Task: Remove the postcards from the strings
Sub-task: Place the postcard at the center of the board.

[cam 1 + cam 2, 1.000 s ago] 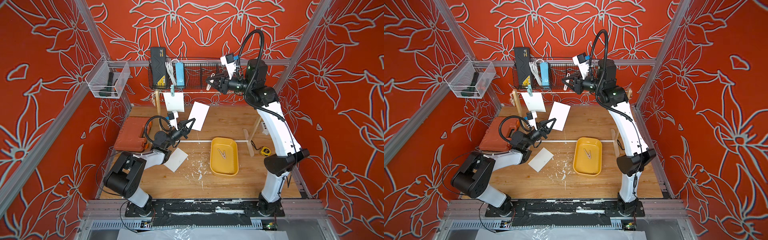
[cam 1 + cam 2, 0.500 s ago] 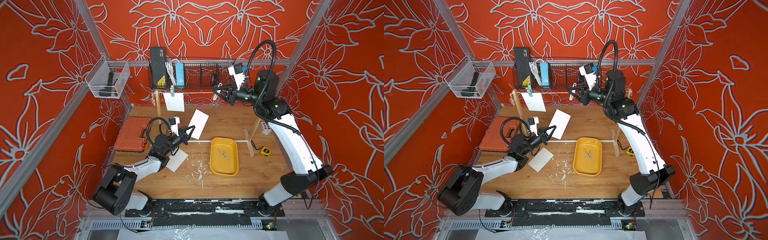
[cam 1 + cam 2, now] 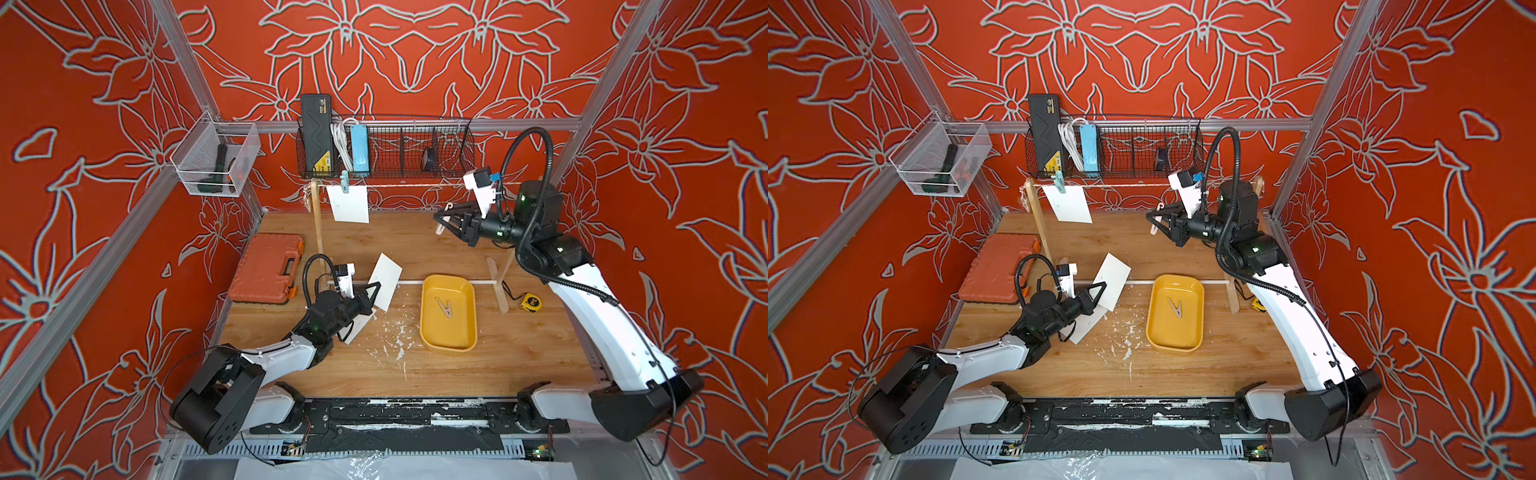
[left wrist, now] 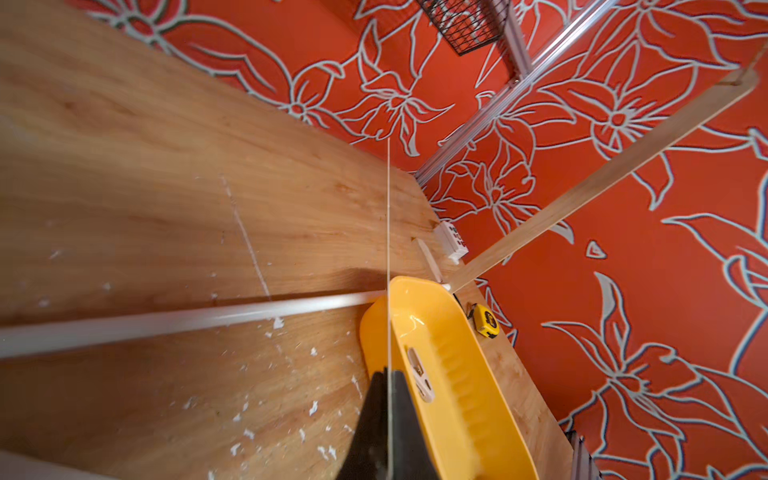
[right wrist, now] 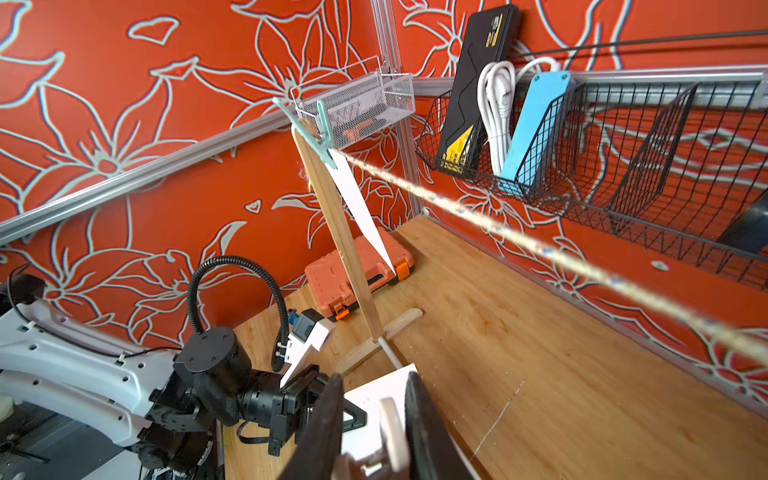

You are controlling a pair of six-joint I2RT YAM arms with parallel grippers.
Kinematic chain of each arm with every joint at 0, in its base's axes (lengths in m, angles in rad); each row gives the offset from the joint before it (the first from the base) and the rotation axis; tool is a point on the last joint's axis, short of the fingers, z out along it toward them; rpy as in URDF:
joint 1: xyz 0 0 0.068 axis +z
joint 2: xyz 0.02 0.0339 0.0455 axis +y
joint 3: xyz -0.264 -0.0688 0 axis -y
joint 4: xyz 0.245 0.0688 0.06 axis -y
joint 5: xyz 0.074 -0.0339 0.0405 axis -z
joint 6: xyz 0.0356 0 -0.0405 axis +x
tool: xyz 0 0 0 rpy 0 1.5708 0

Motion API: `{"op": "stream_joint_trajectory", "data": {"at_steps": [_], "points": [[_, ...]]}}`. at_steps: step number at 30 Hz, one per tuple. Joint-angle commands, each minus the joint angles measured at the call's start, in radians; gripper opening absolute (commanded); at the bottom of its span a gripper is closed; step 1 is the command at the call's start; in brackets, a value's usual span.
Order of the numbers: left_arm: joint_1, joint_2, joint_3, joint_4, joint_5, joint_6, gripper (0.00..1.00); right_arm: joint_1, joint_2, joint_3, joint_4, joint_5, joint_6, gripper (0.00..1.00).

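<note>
Progress looked like two of three: the hanging postcard (image 3: 349, 203) was pinned on the string (image 5: 498, 230) at eleven o'clock, the flat postcard (image 3: 360, 327) lay on the table (image 3: 519, 365) at eight, my left gripper (image 3: 376, 291) pinched the third postcard (image 3: 388, 276), and my right gripper (image 3: 441, 217) at one o'clock clamped a pale clothespin (image 5: 390, 419).

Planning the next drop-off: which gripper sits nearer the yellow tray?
Left. The left gripper, pinching a postcard, is low, just beside the yellow tray; the right gripper, holding a pale clothespin, is high near the string, farther back.
</note>
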Motion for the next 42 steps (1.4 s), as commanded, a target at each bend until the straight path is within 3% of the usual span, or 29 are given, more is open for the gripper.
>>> {"op": "stream_joint_trajectory", "data": {"at_steps": [1, 13, 24, 29, 34, 37, 42], "points": [[-0.024, 0.009, -0.05, 0.003, -0.048, -0.079, 0.0, -0.001, -0.064, -0.084, 0.056, 0.021, 0.02, 0.25], [-0.065, 0.103, -0.068, -0.034, -0.08, -0.157, 0.0, -0.001, -0.224, -0.398, 0.079, 0.024, 0.071, 0.26], [-0.089, 0.229, -0.069, 0.037, -0.055, -0.21, 0.0, -0.001, -0.257, -0.55, 0.111, 0.028, 0.098, 0.25], [-0.09, 0.229, -0.045, -0.038, -0.074, -0.222, 0.0, -0.001, -0.257, -0.588, 0.119, 0.037, 0.099, 0.25], [-0.09, 0.199, -0.043, -0.078, -0.083, -0.227, 0.2, -0.001, -0.251, -0.61, 0.123, 0.038, 0.097, 0.25], [-0.091, 0.164, -0.043, -0.118, -0.099, -0.232, 0.39, -0.001, -0.25, -0.627, 0.131, 0.043, 0.105, 0.25], [-0.09, 0.083, -0.044, -0.198, -0.153, -0.214, 0.54, -0.001, -0.253, -0.64, 0.135, 0.041, 0.111, 0.25]]}}
